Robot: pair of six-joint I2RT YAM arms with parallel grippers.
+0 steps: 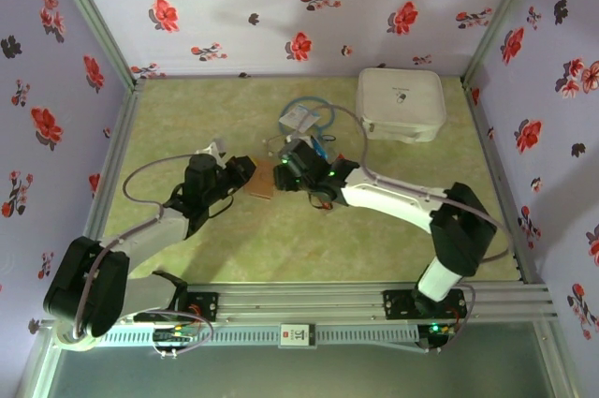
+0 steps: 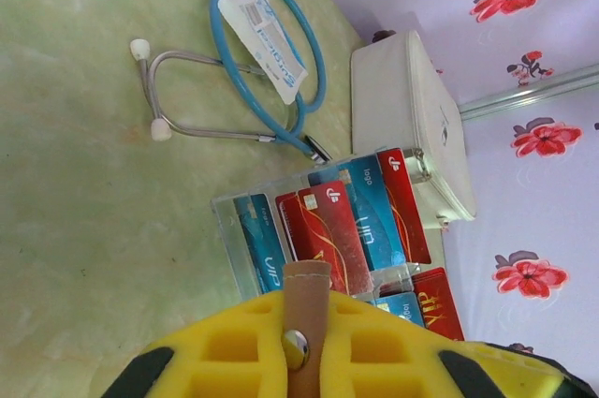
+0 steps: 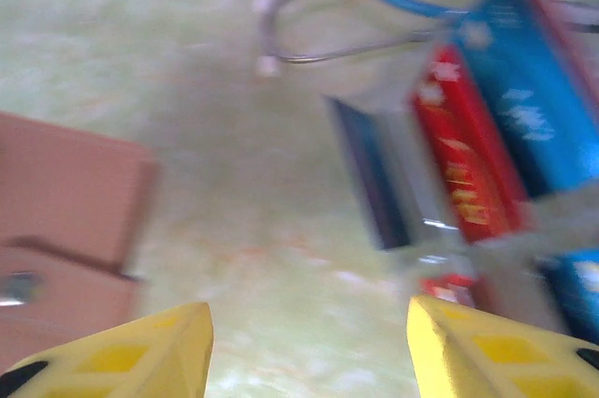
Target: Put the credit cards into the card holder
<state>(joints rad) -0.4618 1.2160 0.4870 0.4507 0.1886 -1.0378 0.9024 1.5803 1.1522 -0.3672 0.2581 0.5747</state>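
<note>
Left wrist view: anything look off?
Mildly. The card holder's snap strap is gripped between the left gripper's yellow fingers. The credit cards sit fanned and overlapping in a clear tray, not squared. Nothing looks spilled or damaged.

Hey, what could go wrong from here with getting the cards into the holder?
The credit cards overlap in a clear tray, so the open right fingers may pull out two at once or drag the tray. The stethoscope lies close beside the tray and could snag. The left fingers seem to pinch only the strap of the card holder, so it may twist when a card is pushed in.
</note>
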